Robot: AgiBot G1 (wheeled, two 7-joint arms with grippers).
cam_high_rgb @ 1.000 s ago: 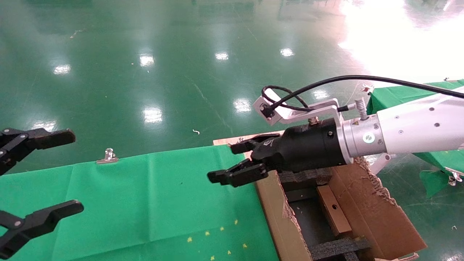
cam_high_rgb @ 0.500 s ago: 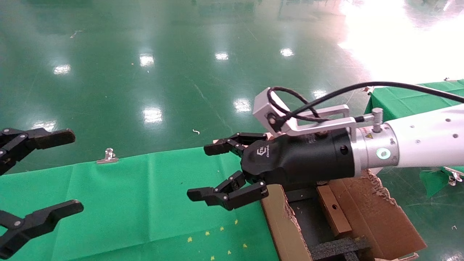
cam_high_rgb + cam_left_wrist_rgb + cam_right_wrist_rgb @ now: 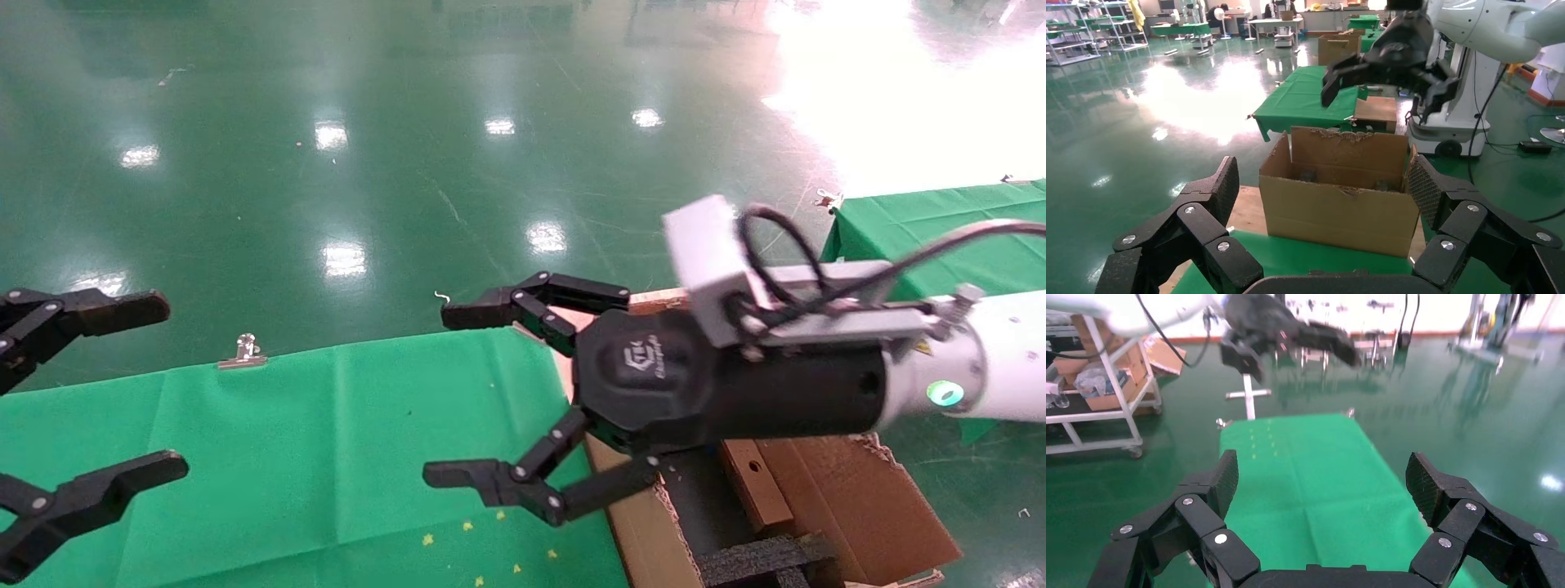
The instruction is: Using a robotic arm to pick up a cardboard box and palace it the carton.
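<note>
The robotic arm (image 3: pixel 972 384) reaches in from the right, its right gripper (image 3: pixel 458 392) hanging above the near right part of the green-clothed counter (image 3: pixel 286 441), fingers spread wide with nothing between them. A raised logo sits on the black gripper body, its lettering too blurred to read. A teal ring (image 3: pixel 945 393) glows on the white wrist, beside a small yellow warning label. The cardboard box (image 3: pixel 756 482), with its round hole, lies inside the carton (image 3: pixel 850 498) at the counter's right end, against a black foam bar (image 3: pixel 760 559). The left gripper (image 3: pixel 98 392) is parked at the left edge, fingers wide apart and empty. A metal binder clip (image 3: pixel 243 351) holds the cloth's far edge.
</note>
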